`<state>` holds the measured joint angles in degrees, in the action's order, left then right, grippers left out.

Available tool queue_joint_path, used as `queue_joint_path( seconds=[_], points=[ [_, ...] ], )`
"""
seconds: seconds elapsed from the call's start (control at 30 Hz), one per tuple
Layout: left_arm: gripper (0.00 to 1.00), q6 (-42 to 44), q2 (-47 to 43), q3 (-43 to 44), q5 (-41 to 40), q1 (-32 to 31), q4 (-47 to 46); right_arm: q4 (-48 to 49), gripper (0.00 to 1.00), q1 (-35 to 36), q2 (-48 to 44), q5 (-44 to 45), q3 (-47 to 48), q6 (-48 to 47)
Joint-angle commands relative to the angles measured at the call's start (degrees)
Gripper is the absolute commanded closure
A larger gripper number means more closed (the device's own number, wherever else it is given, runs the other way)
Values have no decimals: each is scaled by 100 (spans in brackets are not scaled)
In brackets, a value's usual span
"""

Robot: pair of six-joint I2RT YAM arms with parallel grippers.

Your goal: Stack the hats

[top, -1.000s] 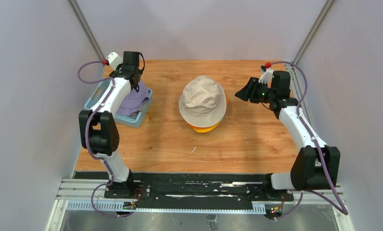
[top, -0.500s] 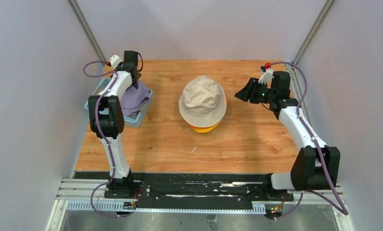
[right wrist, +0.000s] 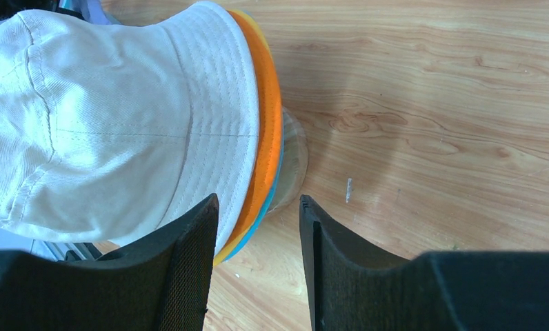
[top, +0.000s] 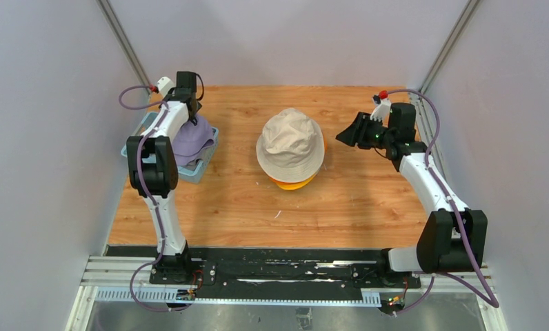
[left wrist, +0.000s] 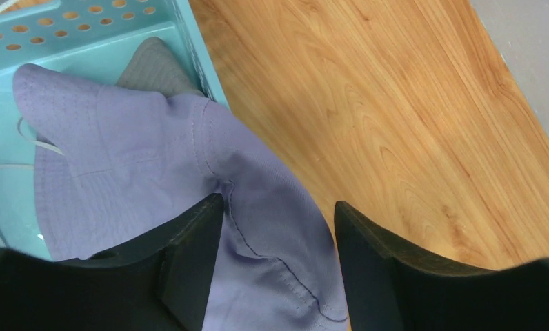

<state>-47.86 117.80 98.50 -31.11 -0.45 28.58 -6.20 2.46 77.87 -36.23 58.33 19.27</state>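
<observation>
Blue basket (left wrist: pixel 85 21), lavender hat (left wrist: pixel 141 158) over grey hat (left wrist: pixel 154 69) inside — left hand (left wrist: pixel 278 207) open above, right hand (right wrist: pixel 258 201) open

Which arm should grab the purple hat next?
Left, probably. The left gripper hangs open right over the lavender hat in the blue basket. The right gripper is open too, but across the table, beside the beige hat.

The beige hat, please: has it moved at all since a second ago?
No. The beige hat keeps the same gap from the blue basket, with the orange hat peeking out on its near side as before.
</observation>
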Motion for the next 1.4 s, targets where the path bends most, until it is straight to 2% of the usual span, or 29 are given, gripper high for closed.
queue_joint_path(
  seconds=[0.0,0.17,0.33,0.67,0.83,1.03,1.23,1.37],
  points=[
    [40,49,190,147,-1,45,-51,111,54,-70,-18,-122,-68,-8],
    [62,28,-27,-82,-61,45,-183,114,54,-70,-17,-132,-52,1],
    [70,-26,-524,-437,-228,45,-375,155,54,-70,14,-207,-49,30],
    [99,-243,-1803,-1360,-4,37,-992,215,54,-61,16,-244,-71,74],
    [100,-249,-2534,-1931,206,-44,-1352,226,54,-61,11,-257,-76,65],
    [100,-182,-3799,-2810,945,-79,-2318,240,55,-61,-25,-236,-100,55],
    [100,-118,-4825,-3041,1568,-78,-2666,248,55,-61,-33,-253,-82,60],
    [100,-184,-5222,-3195,2340,-83,-3359,263,55,-48,-69,-239,-86,60]
  ],
)
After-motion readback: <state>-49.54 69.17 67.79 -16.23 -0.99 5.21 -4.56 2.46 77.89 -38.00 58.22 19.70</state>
